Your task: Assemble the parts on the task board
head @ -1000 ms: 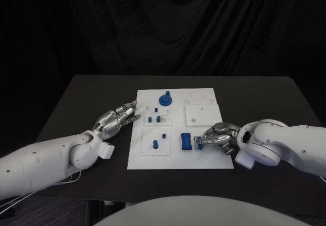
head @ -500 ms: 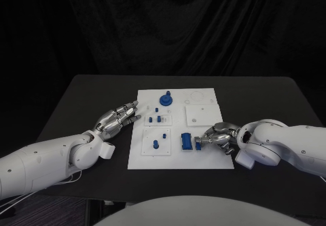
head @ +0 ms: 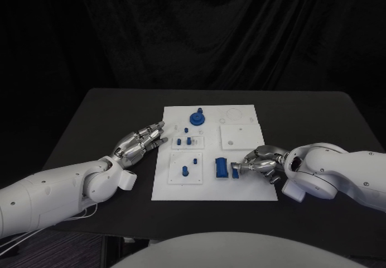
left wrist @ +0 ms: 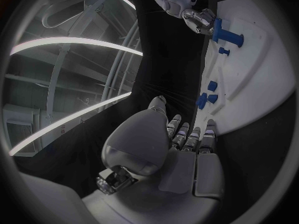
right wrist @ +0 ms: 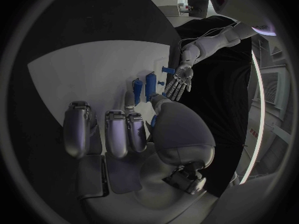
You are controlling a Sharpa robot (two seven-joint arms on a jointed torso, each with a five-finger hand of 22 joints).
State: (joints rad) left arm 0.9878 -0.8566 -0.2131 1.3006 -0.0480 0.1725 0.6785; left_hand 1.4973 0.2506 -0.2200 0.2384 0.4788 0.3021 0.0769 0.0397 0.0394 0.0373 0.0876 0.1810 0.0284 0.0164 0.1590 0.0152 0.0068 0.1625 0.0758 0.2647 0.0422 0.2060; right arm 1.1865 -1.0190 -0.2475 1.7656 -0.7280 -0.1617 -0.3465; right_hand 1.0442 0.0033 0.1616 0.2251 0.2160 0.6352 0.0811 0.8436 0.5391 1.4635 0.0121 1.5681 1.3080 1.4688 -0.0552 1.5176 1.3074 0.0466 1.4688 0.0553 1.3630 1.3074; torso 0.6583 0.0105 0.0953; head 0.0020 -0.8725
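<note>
The white task board [head: 241,187] lies mid-table. My right hand [head: 260,161] rests at its right edge and pinches a small blue part [head: 236,171] right beside a taller blue block [head: 220,167] standing on the board. In the right wrist view that small blue part [right wrist: 153,120] shows at the tip of the right hand's index finger. My left hand [head: 142,139] hovers flat at the board's left edge, fingers spread and holding nothing. A round blue knob part [head: 196,118] stands near the board's far end.
Small blue pieces [head: 187,140] sit in a raised square plate at the board's left; two more blue pegs [head: 184,171] stand in the plate nearer me. A blank white square plate [head: 240,135] lies at the right. Bare black table [head: 96,123] surrounds the board.
Almost nothing differs. The right hand stays by the tall block with the small part, which has kept about the same height. The left hand has kept its place.
</note>
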